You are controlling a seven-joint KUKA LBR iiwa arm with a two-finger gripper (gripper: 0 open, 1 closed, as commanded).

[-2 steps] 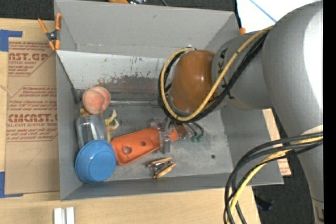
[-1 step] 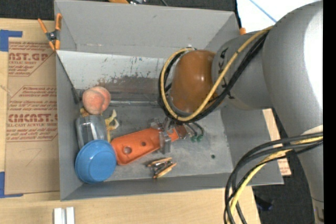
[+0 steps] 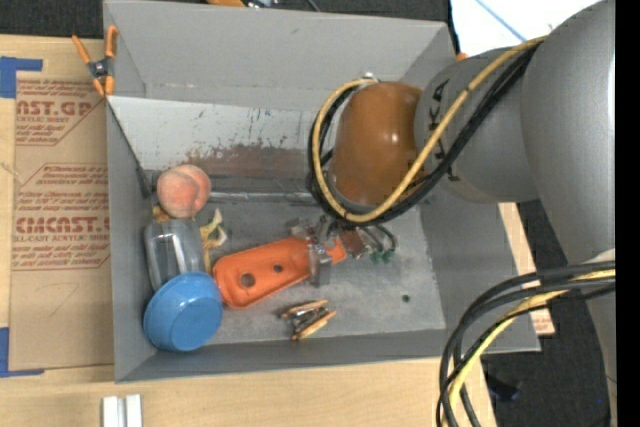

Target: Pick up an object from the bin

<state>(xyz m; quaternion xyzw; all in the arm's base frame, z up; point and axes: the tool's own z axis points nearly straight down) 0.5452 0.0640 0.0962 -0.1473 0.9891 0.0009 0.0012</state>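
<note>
- Camera view: my arm reaches in over the right edge of the grey metal bin (image 3: 260, 55). Its rounded brown-orange wrist cover (image 3: 375, 150) hangs above the middle of the bin floor.
- Below that cover the fingers (image 3: 322, 260) are down near the floor, at the narrow right end of a long orange plastic piece with holes in it (image 3: 262, 277). One dark finger crosses that end, with orange showing on either side of it. I cannot tell whether they are open or clamped.
- The orange piece lies mid-floor. Its long axis runs left to right, dipping a little toward the bin's lower-left corner. Almost all of its body lies left of the fingers.
- I judge a lift from this end would leave the wide end hanging low, so a hold nearer the middle looks safer.
- The wide end sits just beside a round blue lid (image 3: 183, 312) on a clear jar (image 3: 168, 250) in the lower-left corner.
- A peach-coloured ball (image 3: 183, 190) rests by the left wall, and a small brown clip-like thing (image 3: 308, 317) lies just below the orange piece.
</note>
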